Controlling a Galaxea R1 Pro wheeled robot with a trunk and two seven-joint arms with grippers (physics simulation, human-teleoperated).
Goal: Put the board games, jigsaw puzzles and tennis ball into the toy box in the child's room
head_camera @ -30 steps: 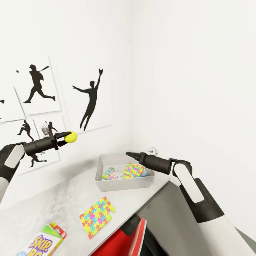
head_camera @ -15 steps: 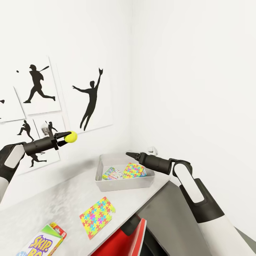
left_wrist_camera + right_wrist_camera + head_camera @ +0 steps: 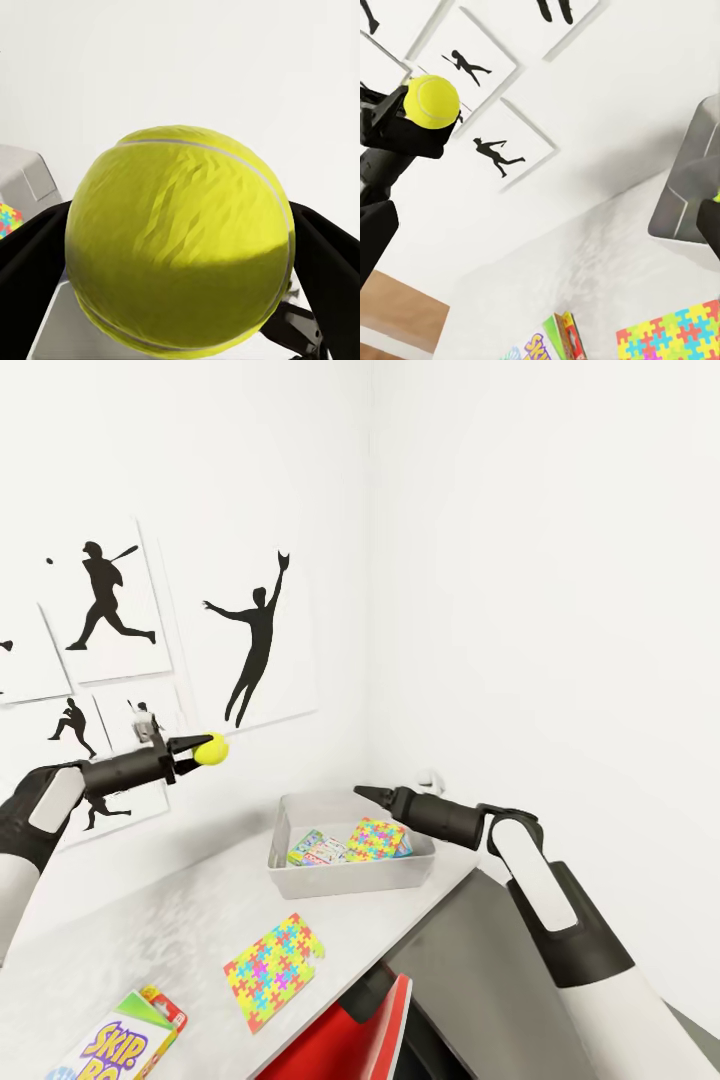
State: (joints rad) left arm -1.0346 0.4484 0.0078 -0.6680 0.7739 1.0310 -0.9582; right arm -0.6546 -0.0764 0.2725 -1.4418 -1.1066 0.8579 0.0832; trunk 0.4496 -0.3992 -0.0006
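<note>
The left gripper (image 3: 197, 748) pinched the tennis ball (image 3: 211, 748) between its fingers, carried high at ten o'clock of the toy box (image 3: 345, 873) for dropping in.

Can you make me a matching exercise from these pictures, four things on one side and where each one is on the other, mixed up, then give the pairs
Things:
1. tennis ball
2. Skip-Bo box
3. jigsaw puzzle with a piece missing from its edge
4. right hand

Places:
A. lying flat on the table, between the toy box and the Skip-Bo box
B. held in the left hand, up in front of the wall pictures
C. at the near end of the table, cut off by the head view's lower edge
D. over the toy box's far rim

Pairs: 1-B, 2-C, 3-A, 4-D
</note>
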